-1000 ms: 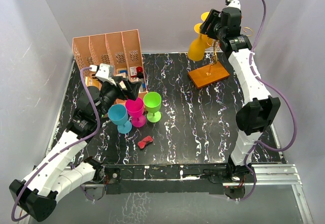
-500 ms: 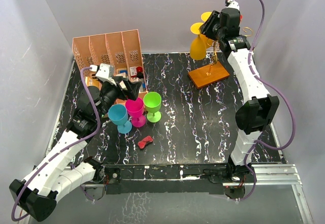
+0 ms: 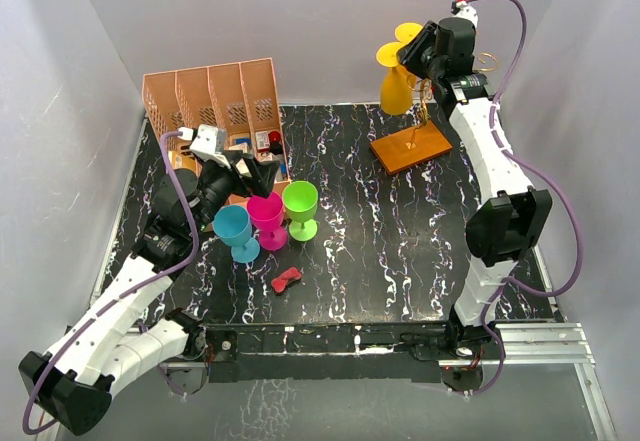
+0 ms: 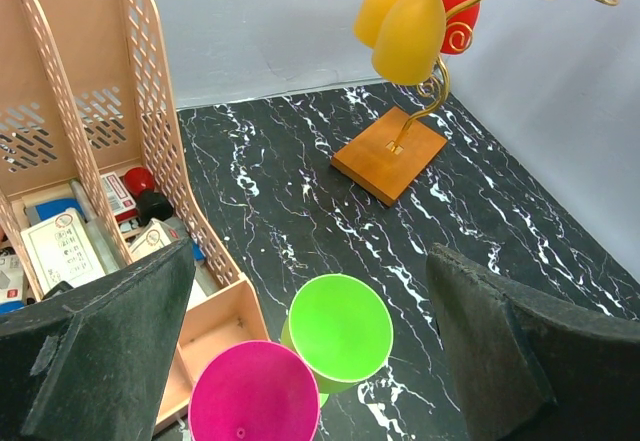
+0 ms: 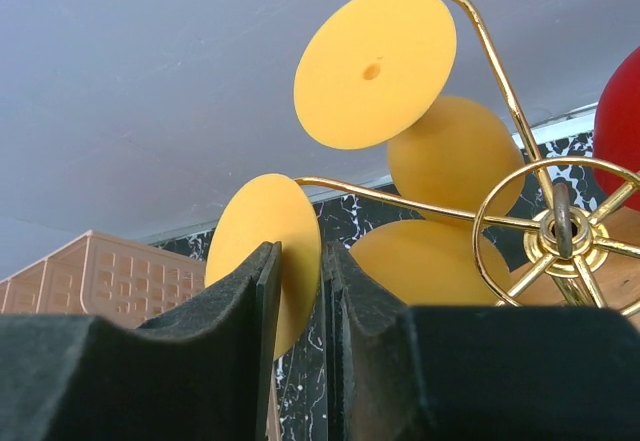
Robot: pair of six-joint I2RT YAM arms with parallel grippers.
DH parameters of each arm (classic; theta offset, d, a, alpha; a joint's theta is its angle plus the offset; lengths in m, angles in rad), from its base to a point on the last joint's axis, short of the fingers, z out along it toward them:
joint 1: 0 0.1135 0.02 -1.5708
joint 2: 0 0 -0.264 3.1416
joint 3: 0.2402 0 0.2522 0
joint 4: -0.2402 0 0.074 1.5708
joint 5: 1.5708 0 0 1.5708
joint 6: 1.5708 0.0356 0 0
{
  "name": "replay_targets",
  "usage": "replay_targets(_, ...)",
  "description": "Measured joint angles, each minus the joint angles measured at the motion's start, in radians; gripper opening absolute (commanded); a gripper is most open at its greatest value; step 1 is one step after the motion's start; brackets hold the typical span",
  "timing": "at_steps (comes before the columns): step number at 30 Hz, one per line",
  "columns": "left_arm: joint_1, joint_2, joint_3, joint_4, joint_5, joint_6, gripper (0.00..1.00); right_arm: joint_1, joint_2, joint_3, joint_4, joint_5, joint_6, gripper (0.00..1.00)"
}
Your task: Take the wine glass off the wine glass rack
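At the top of the wine glass rack [image 3: 411,147], far end of the worktop [image 3: 400,251] | right hand [image 5: 300,271] is pinching the foot of the hanging yellow wine glass [image 5: 255,231], fingers nearly together | left hand [image 4: 310,311] is hovering wide open, gripping nothing, above pink cup [image 4: 255,396] and green cup [image 4: 340,326].

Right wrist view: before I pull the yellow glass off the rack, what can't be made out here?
Yellow wine glass stem: right wrist view, hidden behind the right tool; pad contact unclear.
Rack hook carrying it: top view, covered by the right arm; left wrist view, cut off by the top edge.
Red glass: right wrist view, cut off by the right edge.
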Motion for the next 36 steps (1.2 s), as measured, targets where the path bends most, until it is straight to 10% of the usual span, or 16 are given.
replay_targets(36,0.0,0.018,0.0,-0.002,0.007,0.0,0.97,-0.079,-0.097,-0.192,0.233,-0.171,0.392,0.08)
